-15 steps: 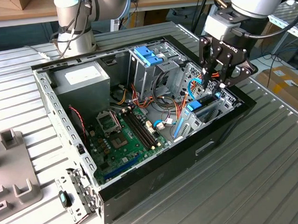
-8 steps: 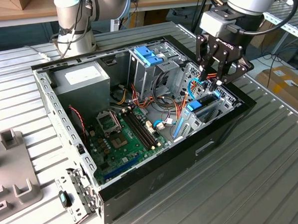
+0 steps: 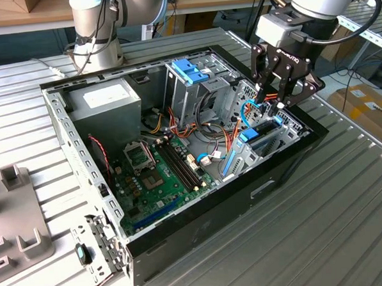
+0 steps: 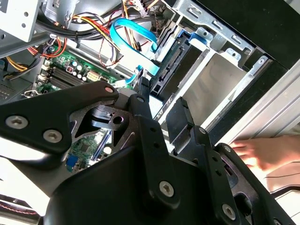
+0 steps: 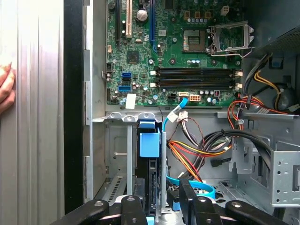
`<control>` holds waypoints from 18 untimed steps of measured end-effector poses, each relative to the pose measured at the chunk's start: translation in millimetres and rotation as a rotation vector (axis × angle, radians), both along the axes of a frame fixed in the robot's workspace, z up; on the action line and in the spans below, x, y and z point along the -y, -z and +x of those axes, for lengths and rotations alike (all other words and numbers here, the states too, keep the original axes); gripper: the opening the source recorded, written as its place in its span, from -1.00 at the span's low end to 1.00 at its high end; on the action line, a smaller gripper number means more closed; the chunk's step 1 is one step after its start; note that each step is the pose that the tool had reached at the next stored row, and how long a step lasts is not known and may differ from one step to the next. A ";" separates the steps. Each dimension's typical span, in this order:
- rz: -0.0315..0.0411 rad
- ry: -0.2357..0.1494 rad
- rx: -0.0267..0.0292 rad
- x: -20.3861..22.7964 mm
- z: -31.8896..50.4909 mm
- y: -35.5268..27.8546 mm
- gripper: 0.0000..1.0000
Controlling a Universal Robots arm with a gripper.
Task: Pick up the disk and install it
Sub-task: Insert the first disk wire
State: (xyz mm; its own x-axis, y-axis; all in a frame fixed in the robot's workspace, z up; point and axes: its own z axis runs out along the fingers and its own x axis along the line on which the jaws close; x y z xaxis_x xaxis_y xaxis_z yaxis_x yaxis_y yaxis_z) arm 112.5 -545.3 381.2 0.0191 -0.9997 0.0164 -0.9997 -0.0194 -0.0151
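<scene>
Counts: one computer case (image 3: 202, 227), one motherboard (image 3: 156, 178), one CPU socket (image 5: 193, 41), one grey power-supply box (image 3: 105, 99), several blue latches (image 3: 190, 69) on drive cages. One disk (image 5: 150, 145). One light-blue flat cable (image 4: 133, 30). One gripper (image 3: 275, 103) with two fingers (image 5: 188, 199). One person's hand (image 4: 262, 152). One ribbed metal table (image 3: 324, 232), one grey fixture plate (image 3: 16, 222).

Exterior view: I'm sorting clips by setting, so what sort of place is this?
Probably a robotics lab or workshop: an open computer case sits on a ribbed metal table beside a robot arm, with wooden benches and cardboard boxes around.
</scene>
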 end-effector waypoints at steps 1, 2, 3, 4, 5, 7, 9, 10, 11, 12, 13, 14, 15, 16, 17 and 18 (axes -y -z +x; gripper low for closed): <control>0.0000 0.000 0.0000 0.0 0.0 0.0 -0.15; 0.0000 0.000 0.0000 -0.2 0.0 0.0 -0.15; -0.0001 0.000 0.0000 -0.7 0.0 0.0 -0.15; -0.0001 0.000 0.0000 -1.2 0.0 -0.1 -0.15; 0.0000 0.000 0.0000 -1.9 0.0 0.0 -0.15; 0.0000 0.000 0.0000 -5.5 0.0 0.0 -0.15; -0.0008 0.000 0.0000 -9.2 0.8 0.1 -0.15; -0.0018 0.000 0.0000 -9.6 1.6 0.2 -0.15; -0.0032 0.000 0.0000 -10.3 4.3 0.8 -0.15; -0.0041 0.000 0.0000 -10.5 5.5 0.9 -0.15; -0.0054 0.000 0.0000 -10.8 7.4 1.3 -0.15; -0.0066 0.000 0.0000 -11.0 8.8 1.6 -0.15; -0.0077 0.000 0.0000 -11.2 10.1 2.0 -0.15; -0.0090 0.000 0.0000 -11.4 12.0 2.8 -0.15; -0.0105 0.000 0.0001 -11.5 13.5 3.4 -0.15; -0.0125 0.000 0.0000 -11.5 14.9 4.1 -0.15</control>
State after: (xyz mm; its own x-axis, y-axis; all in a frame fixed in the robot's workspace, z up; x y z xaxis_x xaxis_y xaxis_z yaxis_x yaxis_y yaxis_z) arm 127.4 -533.8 377.1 0.0192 -0.9994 0.0289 -0.9997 -0.0196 -0.0148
